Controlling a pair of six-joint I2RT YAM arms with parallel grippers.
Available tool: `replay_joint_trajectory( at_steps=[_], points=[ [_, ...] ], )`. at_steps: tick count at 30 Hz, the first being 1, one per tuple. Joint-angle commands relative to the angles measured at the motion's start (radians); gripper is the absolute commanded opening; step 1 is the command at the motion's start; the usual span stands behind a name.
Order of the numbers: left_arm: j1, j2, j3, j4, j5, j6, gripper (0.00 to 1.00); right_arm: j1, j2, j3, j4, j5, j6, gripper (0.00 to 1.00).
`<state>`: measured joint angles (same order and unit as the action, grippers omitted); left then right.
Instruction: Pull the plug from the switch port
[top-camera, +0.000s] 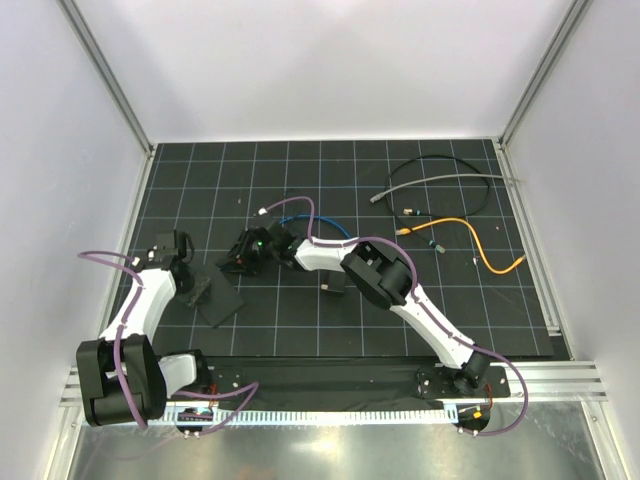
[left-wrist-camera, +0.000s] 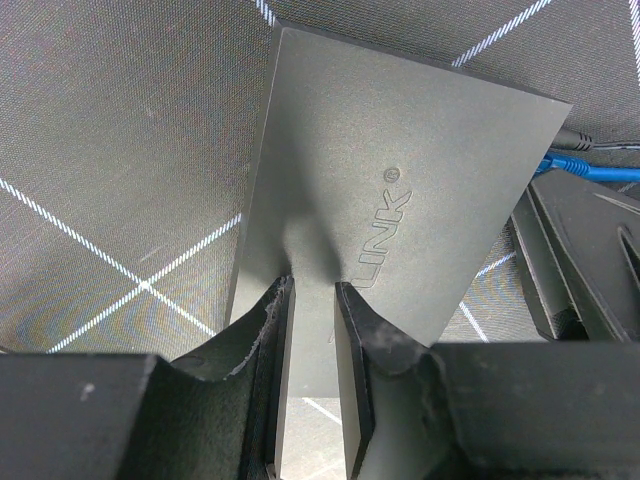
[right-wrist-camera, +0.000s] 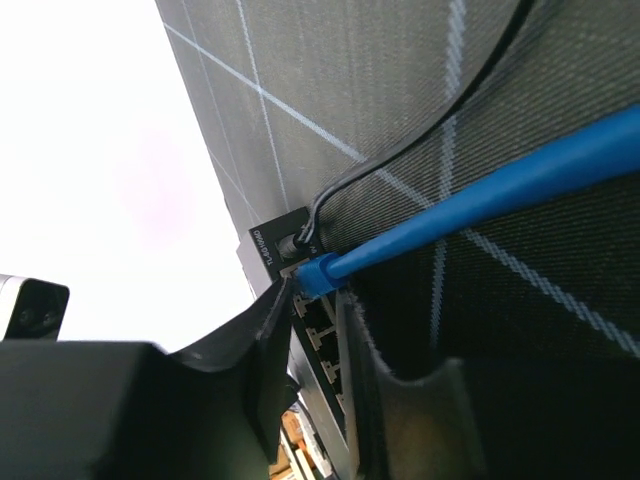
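Right tool (right-wrist-camera: 312, 305) is on it: the blue plastic plug (right-wrist-camera: 318, 272) sits at its fingertips, seated in the flat matte-black rectangular switch (right-wrist-camera: 268, 242), blue cable (right-wrist-camera: 480, 195) running ahead and rightward. Narrow gap; gripped or not, I cannot tell. Left tool (left-wrist-camera: 315, 310), fingers barely parted, sits over that switch's other end, body stretching ahead of it, hold unclear. Right tool's nearer; pull should follow the cable's line.

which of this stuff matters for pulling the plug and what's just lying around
For the job:
- switch
- blue plug
- blue cable

Lying about:
- orange cable
- grey cable
- small black block
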<state>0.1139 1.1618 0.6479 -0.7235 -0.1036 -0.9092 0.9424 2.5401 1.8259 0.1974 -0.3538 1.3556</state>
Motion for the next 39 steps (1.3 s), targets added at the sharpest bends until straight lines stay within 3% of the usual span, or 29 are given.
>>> replay_joint_trajectory(
  at_steps=[1,7,12,30,39],
  points=[
    [0.006,-0.007,-0.022,0.002,0.004,0.01,0.27,-0.004,0.043,0.01,-0.096,0.07,-0.029,0.31],
    [0.01,0.006,-0.024,-0.002,0.012,0.009,0.24,-0.005,0.055,0.036,-0.136,0.09,-0.047,0.2],
    [0.023,0.019,-0.033,-0.005,0.025,0.003,0.22,-0.014,0.051,0.027,-0.131,0.104,-0.053,0.01],
    [0.035,0.03,-0.044,0.006,0.012,-0.003,0.21,-0.093,-0.02,-0.068,-0.013,0.127,0.008,0.01],
    [0.033,0.013,-0.037,0.007,0.013,0.009,0.18,-0.085,-0.145,-0.177,0.007,0.072,-0.094,0.01]
  ],
)
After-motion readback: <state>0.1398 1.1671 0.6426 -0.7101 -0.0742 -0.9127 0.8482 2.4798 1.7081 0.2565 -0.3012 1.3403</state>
